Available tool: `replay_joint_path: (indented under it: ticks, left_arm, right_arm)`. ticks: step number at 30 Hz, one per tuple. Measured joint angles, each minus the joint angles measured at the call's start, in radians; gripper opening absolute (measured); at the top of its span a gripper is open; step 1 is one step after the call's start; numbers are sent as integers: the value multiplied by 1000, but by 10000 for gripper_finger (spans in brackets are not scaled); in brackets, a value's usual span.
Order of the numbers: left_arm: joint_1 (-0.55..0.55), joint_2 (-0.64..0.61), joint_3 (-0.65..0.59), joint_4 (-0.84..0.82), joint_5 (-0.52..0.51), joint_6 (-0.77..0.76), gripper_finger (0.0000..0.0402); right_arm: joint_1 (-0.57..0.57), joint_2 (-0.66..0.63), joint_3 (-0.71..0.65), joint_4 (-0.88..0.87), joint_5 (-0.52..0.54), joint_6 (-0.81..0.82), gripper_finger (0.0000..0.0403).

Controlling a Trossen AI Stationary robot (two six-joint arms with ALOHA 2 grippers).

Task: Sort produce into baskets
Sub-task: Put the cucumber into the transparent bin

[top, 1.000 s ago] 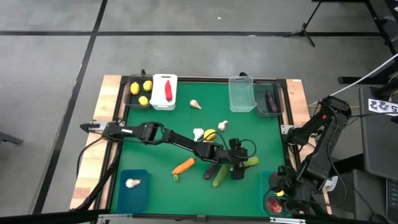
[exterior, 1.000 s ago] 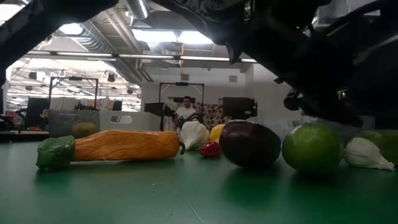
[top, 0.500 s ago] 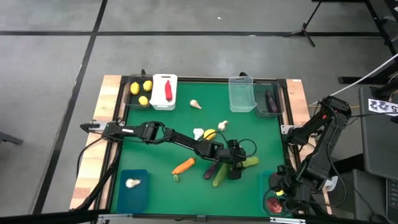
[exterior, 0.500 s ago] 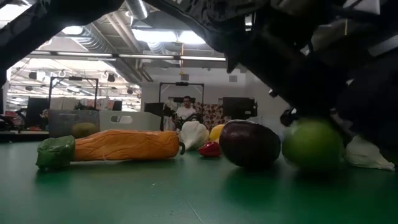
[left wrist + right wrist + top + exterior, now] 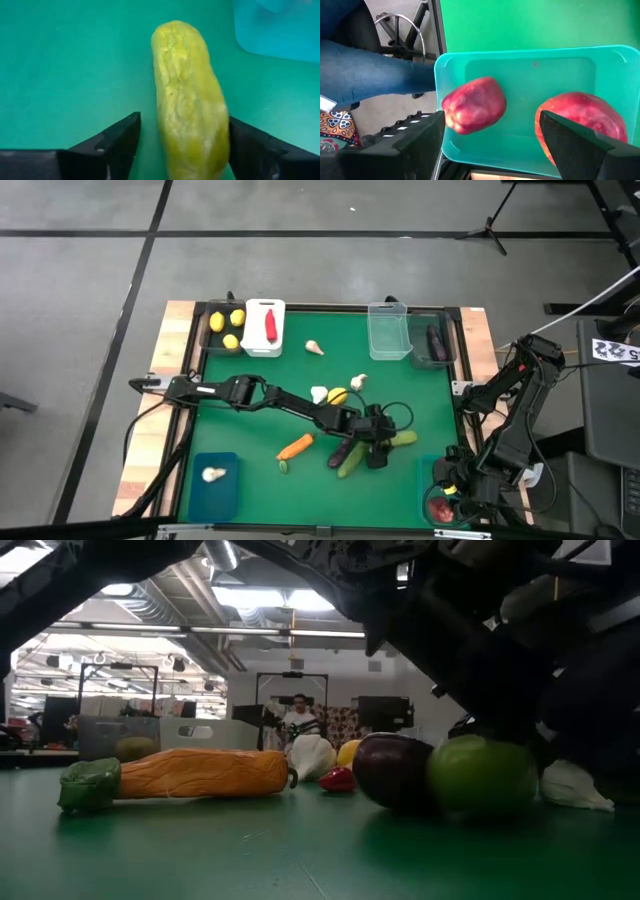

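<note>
A green cucumber (image 5: 350,464) (image 5: 187,105) lies on the green mat beside a dark eggplant (image 5: 340,451) (image 5: 395,770). My left gripper (image 5: 376,456) (image 5: 182,150) is down over the cucumber's end, open, one finger on each side. A second cucumber (image 5: 404,439), an orange carrot (image 5: 295,447) (image 5: 190,775), a lemon (image 5: 338,395) and garlic bulbs (image 5: 319,393) lie around them. My right gripper (image 5: 492,150) hangs open above the right teal basket (image 5: 520,55), which holds two red fruits (image 5: 472,105). My left gripper touches the cucumber with one finger (image 5: 255,150), which lies against its long side (image 5: 220,132) near the end under the hand. The other finger (image 5: 117,142) stands off, with mat showing in the gap. The fingers slant down. The cucumber lies flat on the mat.
Along the far edge stand a dark basket (image 5: 213,337) with lemons, a white one (image 5: 252,340) with a chili, a clear one (image 5: 389,330) and a dark one (image 5: 424,358) with an eggplant. A teal basket (image 5: 200,485) holds garlic at near left. A person's leg (image 5: 370,70) shows beyond the table.
My left gripper has sunk a little onto the cucumber and tipped. The cucumber has slid a short way along the mat toward the eggplant and now lies against it.
</note>
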Motion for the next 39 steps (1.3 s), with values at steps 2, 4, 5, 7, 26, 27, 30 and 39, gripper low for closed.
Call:
replay_joint_path:
  ticks: [2,4,5,7,26,27,30,39]
  left_arm:
    - [0,1,34,-17,0,0,240]
    - [0,-8,73,-34,-1,8,225]
    - [0,-13,94,-43,-2,14,219]
    - [3,-35,138,-87,-13,44,209]
    - [11,-9,148,-113,118,171,217]
    - [10,-9,148,-117,120,187,227]
    - [10,-9,148,-113,124,214,260]
    - [12,36,149,-83,50,137,297]
  right_arm:
    - [0,0,0,-4,11,-15,326]
    - [0,0,13,-48,52,-34,326]
    - [1,0,24,-76,80,-40,326]
    - [1,0,56,-153,139,-51,326]
    - [79,-26,209,-329,430,-15,326]
    - [79,-26,209,-327,430,-15,326]
    - [79,-26,209,-325,429,-15,326]
    - [79,-26,209,-302,429,-15,326]
